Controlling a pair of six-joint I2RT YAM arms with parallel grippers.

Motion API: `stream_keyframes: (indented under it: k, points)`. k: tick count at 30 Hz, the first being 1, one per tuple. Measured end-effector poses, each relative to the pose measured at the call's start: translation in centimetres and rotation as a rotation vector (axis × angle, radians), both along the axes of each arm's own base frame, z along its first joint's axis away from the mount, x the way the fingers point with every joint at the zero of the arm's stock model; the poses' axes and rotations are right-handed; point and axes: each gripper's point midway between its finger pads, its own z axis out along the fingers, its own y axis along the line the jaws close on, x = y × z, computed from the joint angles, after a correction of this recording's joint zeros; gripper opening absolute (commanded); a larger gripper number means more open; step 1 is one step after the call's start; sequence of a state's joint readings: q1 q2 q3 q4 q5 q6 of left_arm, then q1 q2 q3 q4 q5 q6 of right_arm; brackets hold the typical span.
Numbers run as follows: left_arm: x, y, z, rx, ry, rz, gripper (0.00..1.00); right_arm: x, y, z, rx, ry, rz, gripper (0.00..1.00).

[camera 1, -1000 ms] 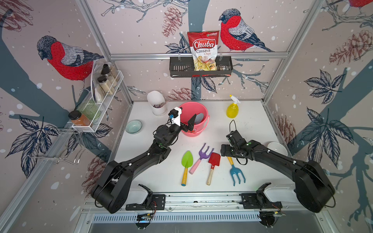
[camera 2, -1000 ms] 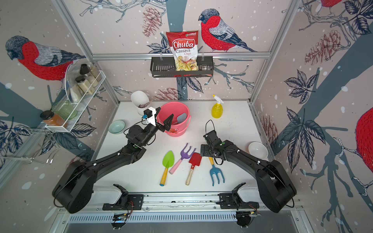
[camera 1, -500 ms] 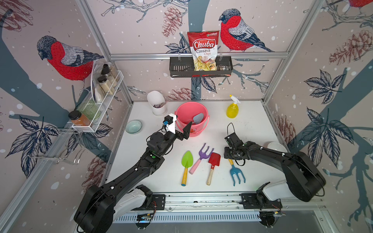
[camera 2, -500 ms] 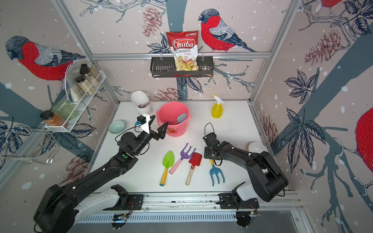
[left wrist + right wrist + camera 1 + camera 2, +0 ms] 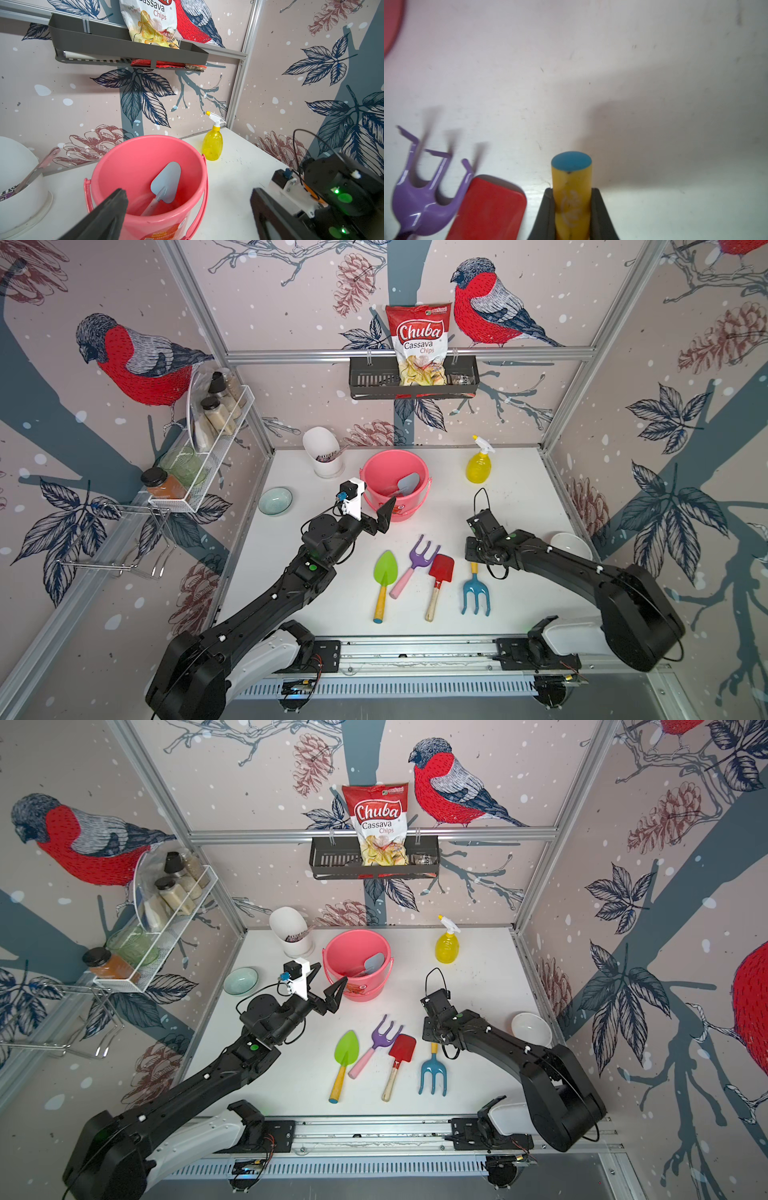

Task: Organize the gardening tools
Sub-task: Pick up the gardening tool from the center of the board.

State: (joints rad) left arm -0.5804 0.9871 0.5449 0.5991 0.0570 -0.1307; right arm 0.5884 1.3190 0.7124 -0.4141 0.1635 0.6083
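A light-blue trowel (image 5: pixel 166 182) lies inside the pink bucket (image 5: pixel 116 153) at the back of the table. Near the front lie, in a row, a green spade (image 5: pixel 384 572), a purple fork with a pink handle (image 5: pixel 417 558), a red square shovel (image 5: pixel 441 568) and a blue fork (image 5: pixel 476 593). My right gripper (image 5: pixel 572 193) is down at the table, shut on the blue fork's yellow handle (image 5: pixel 572 182); the fork still rests on the table. My left gripper (image 5: pixel 328 979) hangs open and empty just in front of the bucket (image 5: pixel 332 952).
A yellow spray bottle (image 5: pixel 478 464) stands back right and a white utensil holder (image 5: pixel 326 454) back left. A teal bowl (image 5: pixel 275 501) sits at the left edge, a white bowl (image 5: pixel 571 543) at the right. Wall racks hang above.
My right gripper has closed from wide open onto the blue fork's yellow handle. My left arm has drawn back from over the bucket, still open.
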Motion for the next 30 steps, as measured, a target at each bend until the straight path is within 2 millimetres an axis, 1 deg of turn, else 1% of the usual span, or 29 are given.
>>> stream_keyframes:
  k: [3, 7, 11, 15, 18, 22, 25, 27, 30]
  points:
    - [-0.7, -0.6, 0.2, -0.001, 0.011, -0.047, 0.94, 1.1, 0.2, 3.8, 0.046, -0.094, -0.029, 0.00]
    - [-1.8, -1.8, 0.2, -0.005, 0.041, -0.139, 0.91, 2.4, 0.7, 9.6, 0.101, -0.225, -0.050, 0.00]
    - [-3.4, -3.7, 0.0, 0.006, 0.085, -0.282, 0.89, 3.2, 2.8, 15.1, 0.162, -0.338, -0.033, 0.00]
    - [-5.3, -5.4, 0.3, 0.030, 0.118, -0.421, 0.87, 3.6, 5.7, 19.8, 0.197, -0.432, 0.008, 0.00]
    - [-6.6, -6.1, 0.3, 0.047, 0.138, -0.500, 0.84, 3.8, 7.7, 22.1, 0.212, -0.479, 0.026, 0.00]
    - [-7.7, -6.9, 0.0, 0.071, 0.173, -0.577, 0.81, 4.4, 10.3, 23.9, 0.228, -0.530, 0.043, 0.00]
    - [-8.3, -7.5, -0.7, 0.089, 0.215, -0.621, 0.80, 4.5, 12.2, 24.8, 0.243, -0.561, 0.059, 0.00]
    - [-8.7, -7.8, -1.4, 0.104, 0.242, -0.643, 0.78, 4.5, 13.3, 25.8, 0.263, -0.592, 0.061, 0.00]
    - [-9.3, -8.1, -2.2, 0.119, 0.277, -0.667, 0.77, 4.7, 14.6, 27.3, 0.293, -0.634, 0.061, 0.00]
